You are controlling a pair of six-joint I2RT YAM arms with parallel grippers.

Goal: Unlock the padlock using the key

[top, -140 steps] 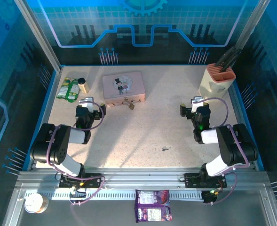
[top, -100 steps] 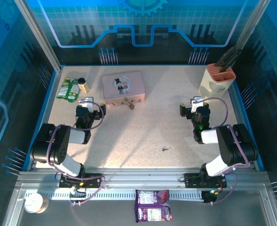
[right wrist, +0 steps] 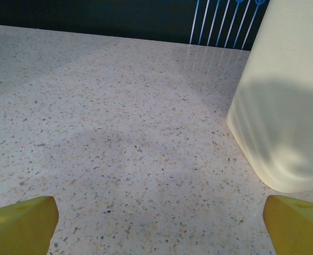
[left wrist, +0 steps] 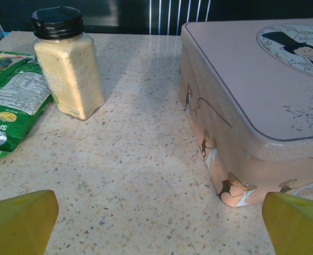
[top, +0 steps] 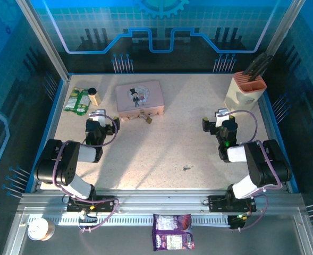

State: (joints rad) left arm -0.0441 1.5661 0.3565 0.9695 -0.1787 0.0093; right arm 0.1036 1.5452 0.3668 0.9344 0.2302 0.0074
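Key [top: 186, 168] lies nearward and leftward of the right hand [top: 218, 121], closer than the left hand [top: 99, 120]; both hands gape, empty.

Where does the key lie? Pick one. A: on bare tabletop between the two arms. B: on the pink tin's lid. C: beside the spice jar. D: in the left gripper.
A: the top view shows the key lying alone on the speckled table, well apart from the pink tin.
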